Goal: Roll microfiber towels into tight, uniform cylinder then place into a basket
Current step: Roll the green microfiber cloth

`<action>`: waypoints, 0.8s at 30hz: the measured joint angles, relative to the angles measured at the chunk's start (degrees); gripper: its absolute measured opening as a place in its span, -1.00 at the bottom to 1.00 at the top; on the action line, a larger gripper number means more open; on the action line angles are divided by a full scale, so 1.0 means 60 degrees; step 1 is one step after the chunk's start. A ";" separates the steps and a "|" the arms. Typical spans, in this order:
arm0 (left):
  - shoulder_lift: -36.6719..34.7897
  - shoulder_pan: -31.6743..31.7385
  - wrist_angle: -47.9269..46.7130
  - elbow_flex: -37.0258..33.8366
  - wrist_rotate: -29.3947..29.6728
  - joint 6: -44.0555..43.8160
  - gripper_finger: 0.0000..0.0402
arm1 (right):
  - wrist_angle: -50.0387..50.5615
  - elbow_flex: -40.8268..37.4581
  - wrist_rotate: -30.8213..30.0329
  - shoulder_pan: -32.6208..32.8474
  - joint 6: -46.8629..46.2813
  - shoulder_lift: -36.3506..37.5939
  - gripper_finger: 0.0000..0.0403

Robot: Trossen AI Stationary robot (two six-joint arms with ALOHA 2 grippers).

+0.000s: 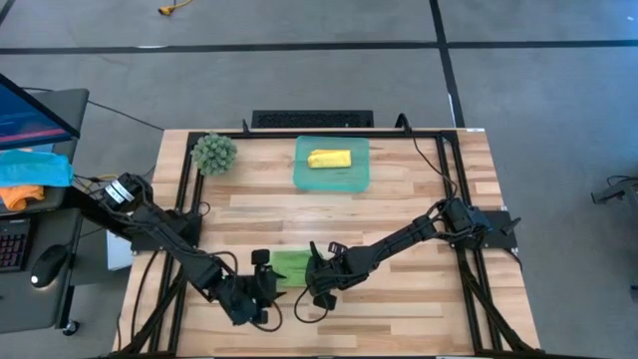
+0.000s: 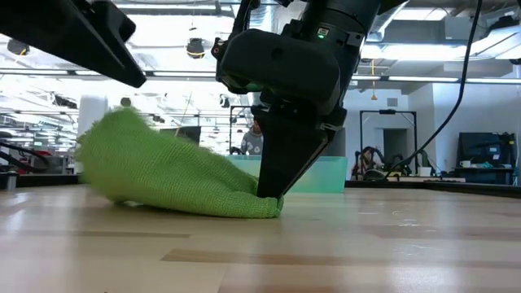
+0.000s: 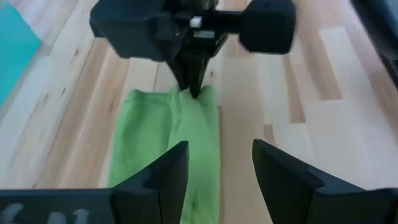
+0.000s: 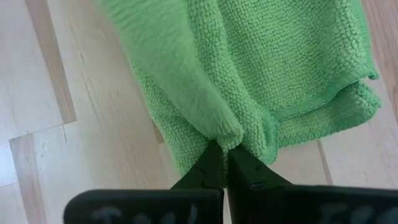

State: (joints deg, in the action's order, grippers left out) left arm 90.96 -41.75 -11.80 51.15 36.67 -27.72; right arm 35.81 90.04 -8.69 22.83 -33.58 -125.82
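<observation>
The basket is sitting at the far middle of the table, and the yellow towel, already rolled into a short cylinder, is lying inside it toward its far wall. The green towel is lying near the table's front edge, well apart from the basket, bunched into a loose, uneven fold rather than a tight roll.

The right gripper is reaching in from the right side, its arm stretching low across the wood, and its fingers are pinching together on a ridge of the green towel's edge, pressing it down at the tabletop. The left gripper is hovering just beside the towel's other end, its arm bending in from the middle of the table's left side, with its fingers standing apart and gripping nothing. A fuzzy green ball is resting left of the basket.
</observation>
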 joint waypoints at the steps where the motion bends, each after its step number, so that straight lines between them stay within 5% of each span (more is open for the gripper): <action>1: 0.0003 -0.0072 -0.0014 0.0042 0.0098 -0.0037 -0.15 | 0.0000 0.0000 -0.0007 0.0000 0.0000 0.0000 -0.91; 10: 0.0038 -0.0409 -0.0098 0.0288 0.0316 -0.0106 -0.15 | 0.0007 0.0004 -0.0006 0.0000 0.0003 0.0000 -0.93; 24: 0.1111 0.0475 -0.0225 0.0190 -0.0240 0.0087 -0.37 | 0.0033 0.0007 0.0039 0.0000 -0.0077 0.0000 -0.91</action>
State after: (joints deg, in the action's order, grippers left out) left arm 97.62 -38.90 -13.15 52.29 35.23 -27.20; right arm 36.01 90.08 -8.46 22.83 -34.05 -125.82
